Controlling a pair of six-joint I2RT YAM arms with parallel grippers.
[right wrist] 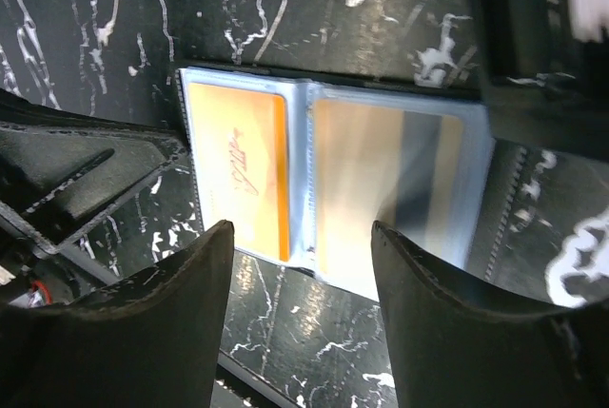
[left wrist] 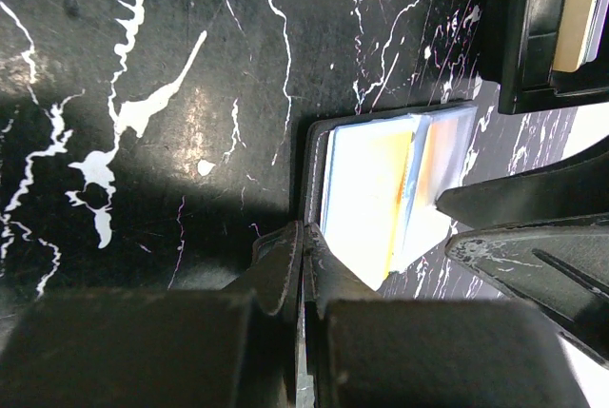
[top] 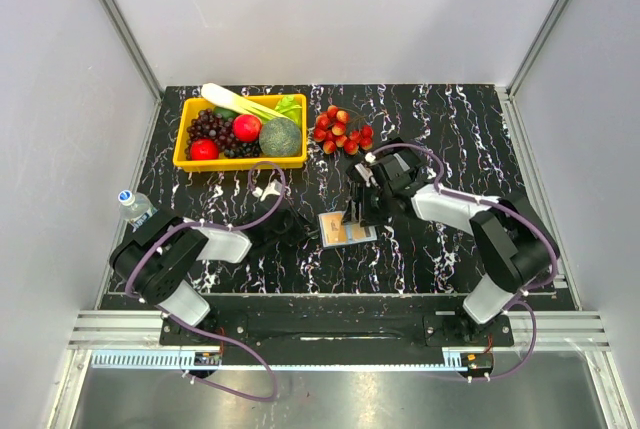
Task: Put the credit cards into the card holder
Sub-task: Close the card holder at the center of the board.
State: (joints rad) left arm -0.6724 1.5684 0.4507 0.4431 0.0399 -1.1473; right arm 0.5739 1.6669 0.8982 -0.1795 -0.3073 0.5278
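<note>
**Top external view.** Locate the card holder [top: 345, 232] lying open on the tabletop [top: 450, 129], near the front edge and between the two arms. The left hand [top: 308, 231] meets its left edge. The right hand [top: 356, 215] stands over its far side. A yellow basket [top: 200, 163] of produce and a pile of small red fruit [top: 342, 129] sit at the rear, well apart from the holder. A water bottle [top: 135, 206] stands at the left edge of the tabletop.

**Left wrist view.** Note that the left hand [left wrist: 304, 261] has its fingers pressed together, pinching the black edge of the card holder [left wrist: 371, 189]. Yellow-orange shows through the light-blue sleeves. The right hand's fingers [left wrist: 533, 199] reach over the holder's far side. A black tray [left wrist: 528, 47] lies just beyond them.

**Right wrist view.** Observe that the right hand [right wrist: 300, 280] is spread, with nothing between its fingers, above the open holder. An orange credit card [right wrist: 238, 170] sits in the left sleeve. A paler credit card [right wrist: 371, 189] sits in the right sleeve. The left hand shows at the holder's left edge.
</note>
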